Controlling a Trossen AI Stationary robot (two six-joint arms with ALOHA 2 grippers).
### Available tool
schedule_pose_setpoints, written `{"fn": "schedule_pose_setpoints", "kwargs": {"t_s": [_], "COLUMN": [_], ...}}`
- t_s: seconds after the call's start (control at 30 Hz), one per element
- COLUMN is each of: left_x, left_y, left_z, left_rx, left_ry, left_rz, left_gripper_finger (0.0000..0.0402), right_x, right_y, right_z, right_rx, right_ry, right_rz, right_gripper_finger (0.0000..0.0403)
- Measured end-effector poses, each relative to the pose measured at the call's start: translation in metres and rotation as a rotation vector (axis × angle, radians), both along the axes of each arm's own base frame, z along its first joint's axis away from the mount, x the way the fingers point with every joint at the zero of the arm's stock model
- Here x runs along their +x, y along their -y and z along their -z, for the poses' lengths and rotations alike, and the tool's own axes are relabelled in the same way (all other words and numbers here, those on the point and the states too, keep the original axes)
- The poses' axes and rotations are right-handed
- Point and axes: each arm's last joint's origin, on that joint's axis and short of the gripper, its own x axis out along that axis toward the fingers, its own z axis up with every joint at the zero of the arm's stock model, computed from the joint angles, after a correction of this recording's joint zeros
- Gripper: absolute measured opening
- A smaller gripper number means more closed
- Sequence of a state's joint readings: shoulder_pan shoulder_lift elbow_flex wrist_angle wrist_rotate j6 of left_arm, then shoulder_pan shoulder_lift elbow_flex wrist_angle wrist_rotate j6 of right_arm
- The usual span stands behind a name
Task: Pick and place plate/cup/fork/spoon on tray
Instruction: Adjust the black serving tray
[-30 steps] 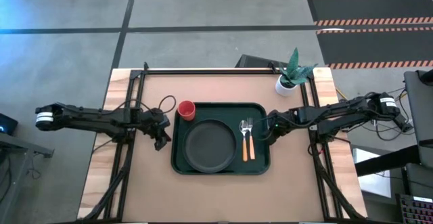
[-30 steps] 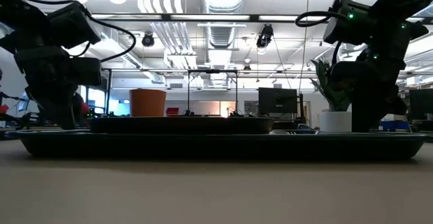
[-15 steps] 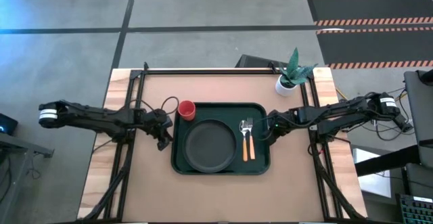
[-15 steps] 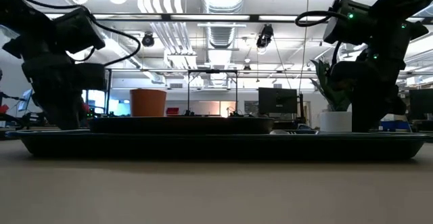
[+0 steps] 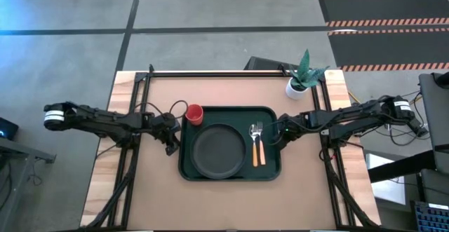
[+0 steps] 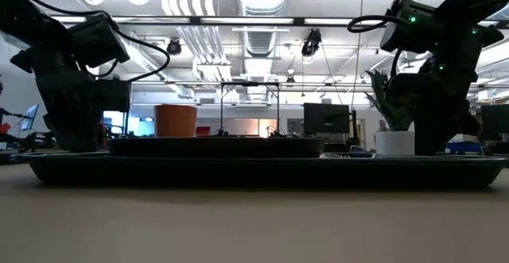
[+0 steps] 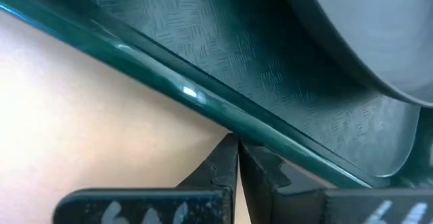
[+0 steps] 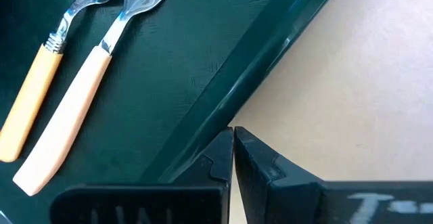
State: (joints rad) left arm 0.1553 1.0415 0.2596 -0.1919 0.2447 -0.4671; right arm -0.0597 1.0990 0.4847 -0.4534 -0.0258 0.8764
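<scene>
Two dark arms reaching inward low over the tan bench (image 5: 140, 197) from opposite sides, each stretched nearly flat. Left gripper (image 5: 170, 142) pointing down at the left edge of the large dark green rectangular tray (image 5: 272, 170), fingers (image 7: 220, 170) pressed fully together, holding nothing, tips meeting the raised rim. Right gripper (image 5: 276, 138) posing the same way at the tray's right edge, fingers (image 8: 220, 158) likewise shut tight and empty, tips right at the rim.

Sitting in the middle of the tray: the round dark grey-black shallow plate (image 5: 219, 151). Standing at the tray's far left corner: the small red round cup (image 5: 193, 114), close to the left wrist. Lying side by side on the tray's right part, between plate and right rim, handles toward the near edge: the slim orange-handled spoon (image 5: 253, 145) nearer the plate, the slim orange-handled fork (image 5: 259, 144) nearer the right gripper.

Standing off the tray near the far right corner of the bench: a white pot with a green plant (image 5: 297, 83).
</scene>
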Motion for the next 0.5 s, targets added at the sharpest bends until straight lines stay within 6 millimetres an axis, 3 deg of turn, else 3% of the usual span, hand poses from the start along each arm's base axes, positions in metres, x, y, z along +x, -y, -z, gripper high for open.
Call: {"fn": "schedule_pose_setpoints", "kwargs": {"t_s": [0.5], "left_x": [0.0], "left_y": [0.02], "left_z": [-0.002], "left_rx": [-0.084], "left_ry": [-0.009], "left_rz": [0.051], "left_gripper_finger": [0.0], "right_x": [0.006], "right_y": [-0.007], "right_z": [0.004], "right_rx": [0.011], "right_ry": [0.017], "right_rz": [0.008], "right_gripper_finger": [0.0008]}}
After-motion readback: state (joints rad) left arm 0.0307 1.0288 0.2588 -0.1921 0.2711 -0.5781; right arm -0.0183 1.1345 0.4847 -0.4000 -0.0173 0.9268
